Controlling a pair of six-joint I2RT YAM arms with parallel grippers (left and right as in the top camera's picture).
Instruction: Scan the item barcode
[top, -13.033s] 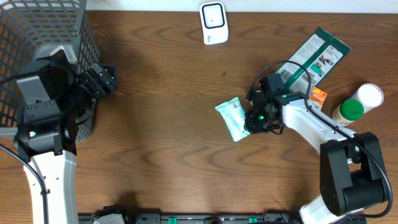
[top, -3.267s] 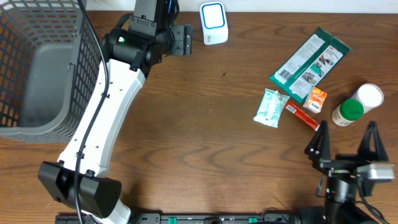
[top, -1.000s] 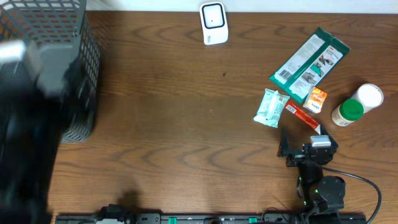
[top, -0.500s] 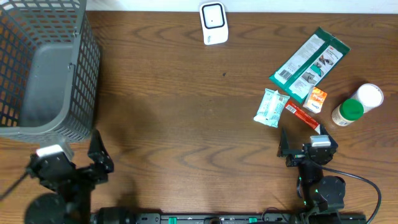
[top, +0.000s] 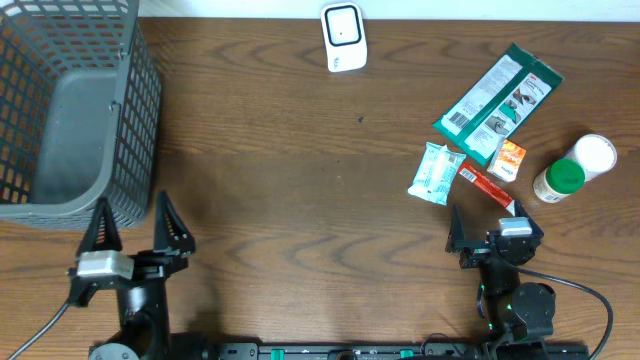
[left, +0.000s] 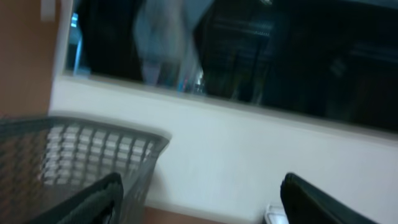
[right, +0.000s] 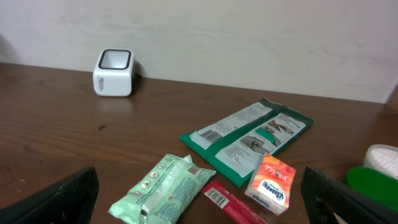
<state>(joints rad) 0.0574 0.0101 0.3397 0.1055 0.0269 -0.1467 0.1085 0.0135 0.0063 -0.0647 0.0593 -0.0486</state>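
Note:
A white barcode scanner (top: 343, 37) stands at the table's far edge, also in the right wrist view (right: 114, 73). Loose items lie at the right: a pale green wipes pack (top: 436, 172) (right: 165, 186), a red bar (top: 487, 187) (right: 231, 204), an orange tissue pack (top: 510, 160) (right: 270, 180) and a flat green packet (top: 497, 95) (right: 249, 140). My right gripper (top: 488, 236) (right: 199, 182) rests open at the near edge, just short of these items, holding nothing. At the near left my left gripper (top: 132, 215) (left: 199, 194) stands open and empty, below the basket.
A grey plastic basket (top: 70, 110) (left: 81, 155) fills the far left corner. A bottle with a green lid (top: 562, 178) and a white-capped container (top: 596, 153) stand at the right edge. The left wrist view is blurred and mostly shows the back wall.
The left arm has swung down from over the basket to the near left edge and now stands with its fingers pointing away. The right arm has risen and drawn back, and the wipes pack it held now lies by the other items.

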